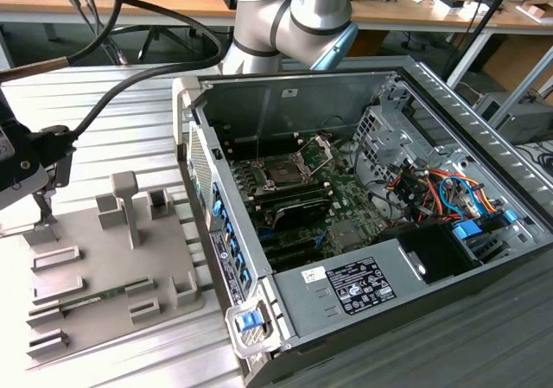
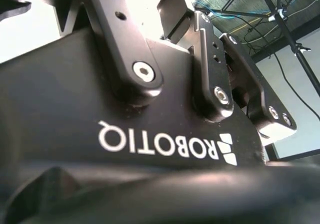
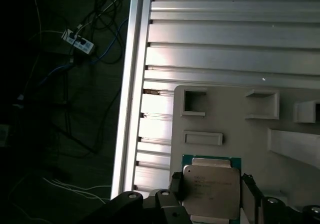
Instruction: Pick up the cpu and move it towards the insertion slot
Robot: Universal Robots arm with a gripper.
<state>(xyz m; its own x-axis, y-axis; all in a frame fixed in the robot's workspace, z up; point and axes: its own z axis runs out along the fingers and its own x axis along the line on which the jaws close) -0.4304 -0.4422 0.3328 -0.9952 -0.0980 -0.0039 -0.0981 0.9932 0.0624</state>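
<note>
The cpu (image 3: 210, 196), a flat square chip with a pale metal top on a green base, sits low over the grey fixture plate (image 3: 225, 114) in the first wrist view. My gripper (image 3: 211, 184) is shut on it, a dark finger (image 3: 176, 181) pressed to each side. In the exterior view my gripper (image 1: 41, 211) hangs at the far left, over the plate's left end (image 1: 52, 258). The insertion slot (image 1: 288, 170) lies inside the open computer case, with a dark centre and its silver bracket (image 1: 320, 150) hinged up. The second wrist view looks along the gripper's black housing (image 2: 150, 144).
The case's near wall (image 1: 212, 189) stands between the plate and the slot. Raised blocks (image 1: 125, 202) stick up from the plate, and a thin green memory stick (image 1: 95, 300) lies in it. The ribbed aluminium table ends at an edge (image 3: 127, 109) close to the cpu.
</note>
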